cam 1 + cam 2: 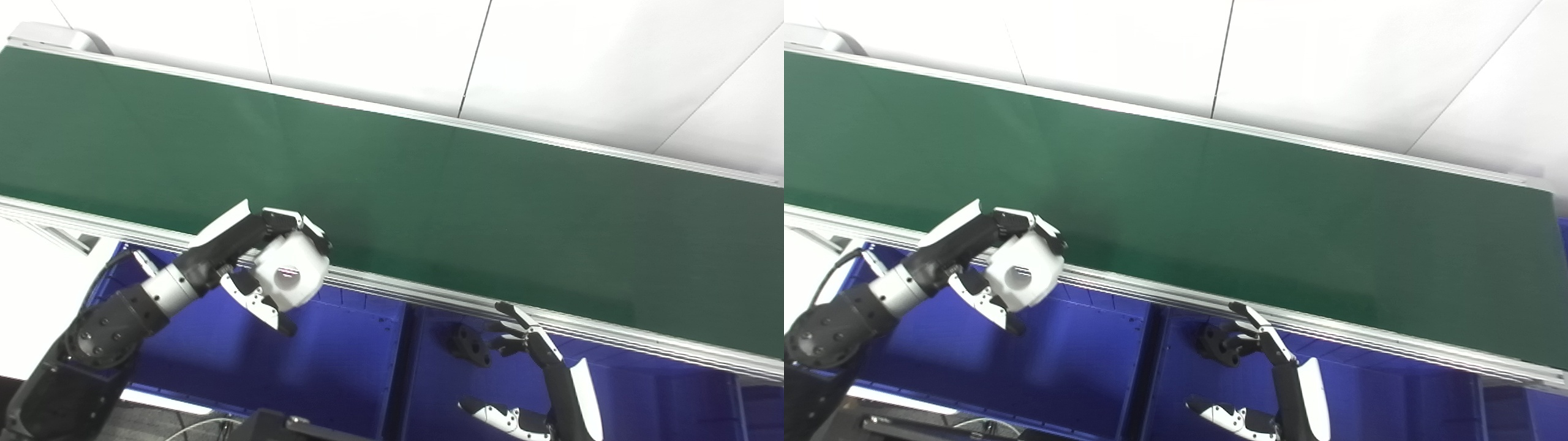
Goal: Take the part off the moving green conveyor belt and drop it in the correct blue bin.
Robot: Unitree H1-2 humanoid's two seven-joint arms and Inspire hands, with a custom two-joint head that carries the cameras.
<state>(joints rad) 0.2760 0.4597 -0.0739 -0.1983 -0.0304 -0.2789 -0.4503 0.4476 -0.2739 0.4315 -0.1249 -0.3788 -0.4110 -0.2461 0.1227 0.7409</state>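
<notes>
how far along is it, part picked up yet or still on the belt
Picked: the belt is bare and the left hand holds the white part over the near rail, above the left bin. Left to do: release it into a bin. A black part already lies in the right bin, beside the open right hand.

Green belt [429, 184] bare; black part [468, 345] in right bin [643, 398].

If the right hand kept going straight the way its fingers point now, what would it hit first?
Likely the metal rail at the near edge of the green belt: the right hand points up toward it from over the blue bin. Depth is unclear.
</notes>
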